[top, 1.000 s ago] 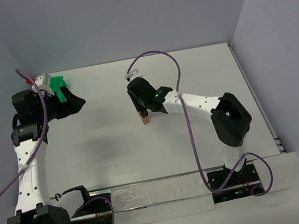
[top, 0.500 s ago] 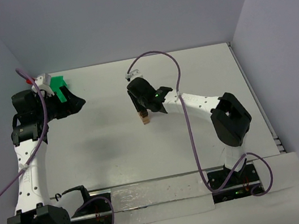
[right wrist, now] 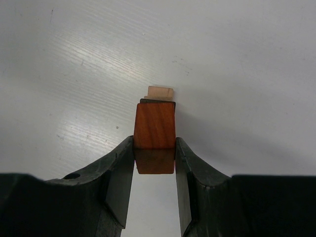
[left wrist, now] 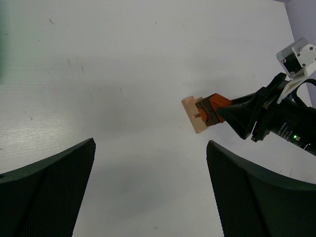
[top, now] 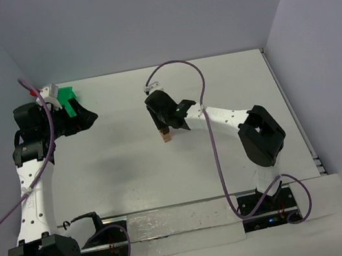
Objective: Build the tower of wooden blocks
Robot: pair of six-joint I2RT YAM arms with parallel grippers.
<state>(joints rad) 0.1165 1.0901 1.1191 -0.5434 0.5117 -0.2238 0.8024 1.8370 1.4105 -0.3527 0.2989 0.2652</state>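
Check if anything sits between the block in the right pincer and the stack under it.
Nothing visible does. The right pincer grips the reddish-brown block, which appears to rest directly on the dark block, itself on the tan block.

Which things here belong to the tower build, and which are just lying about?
Part of the job:
- reddish-brown block, gripped by the right claw
- dark brown block beneath it
- light tan block at the stack's far end

Lying about:
- green tray, beside the open, empty left claw
- purple cables
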